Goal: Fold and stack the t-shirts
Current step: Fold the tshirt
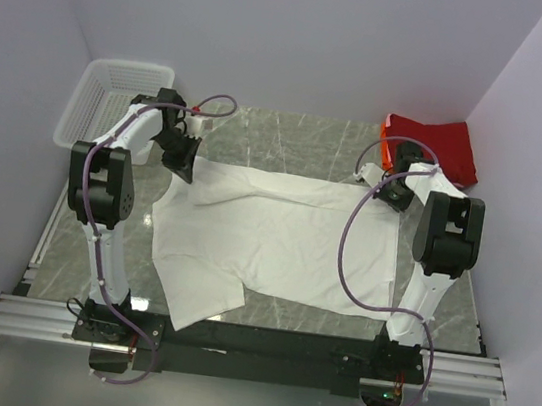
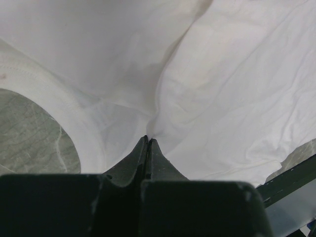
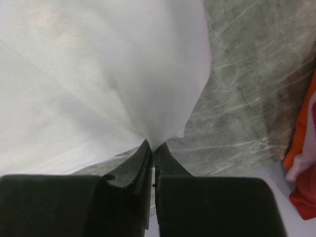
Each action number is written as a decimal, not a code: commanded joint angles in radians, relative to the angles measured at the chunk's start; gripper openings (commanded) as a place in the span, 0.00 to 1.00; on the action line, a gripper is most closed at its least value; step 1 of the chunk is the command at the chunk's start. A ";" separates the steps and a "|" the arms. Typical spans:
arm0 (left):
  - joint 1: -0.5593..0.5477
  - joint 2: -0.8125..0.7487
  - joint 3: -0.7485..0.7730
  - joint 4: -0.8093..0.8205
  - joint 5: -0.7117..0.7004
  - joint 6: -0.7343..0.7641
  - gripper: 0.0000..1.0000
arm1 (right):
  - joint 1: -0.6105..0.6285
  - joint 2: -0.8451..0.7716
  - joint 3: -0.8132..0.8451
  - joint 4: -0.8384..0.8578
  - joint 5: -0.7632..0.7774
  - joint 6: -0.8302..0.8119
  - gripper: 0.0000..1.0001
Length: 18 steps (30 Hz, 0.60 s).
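A white t-shirt (image 1: 276, 239) lies spread across the middle of the marble table, one sleeve pointing toward the near edge. My left gripper (image 1: 183, 168) is shut on its far left corner, and the cloth (image 2: 207, 89) bunches into the pinched fingertips (image 2: 148, 140). At the far right corner my right gripper (image 1: 381, 194) is shut on the shirt's edge (image 3: 123, 74), which pulls into a point between the fingers (image 3: 153, 146). A stack of folded red and orange t-shirts (image 1: 430, 147) lies at the back right corner; its orange edge (image 3: 301, 133) shows in the right wrist view.
A white mesh basket (image 1: 114, 100) stands at the back left beside the left arm. Grey walls close in the table on three sides. Bare marble (image 1: 290, 140) shows behind the white shirt and along the near edge (image 1: 335, 323).
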 commanded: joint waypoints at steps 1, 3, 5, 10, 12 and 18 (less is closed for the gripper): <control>0.016 -0.023 0.048 -0.022 0.016 -0.006 0.01 | 0.006 -0.025 0.030 0.004 0.003 0.007 0.02; 0.019 -0.036 0.075 -0.036 0.017 -0.001 0.01 | 0.006 -0.037 0.041 -0.021 -0.005 0.009 0.00; 0.022 -0.045 0.101 -0.057 0.014 0.009 0.01 | 0.005 -0.048 0.043 -0.041 -0.007 0.009 0.00; 0.024 -0.095 0.167 -0.096 0.008 0.049 0.01 | -0.003 -0.066 0.070 -0.093 -0.013 0.010 0.00; 0.025 -0.115 0.179 -0.117 0.005 0.060 0.01 | -0.009 -0.065 0.096 -0.131 -0.013 0.019 0.00; 0.039 -0.164 0.193 -0.162 -0.013 0.127 0.01 | -0.014 -0.081 0.141 -0.209 -0.045 0.032 0.00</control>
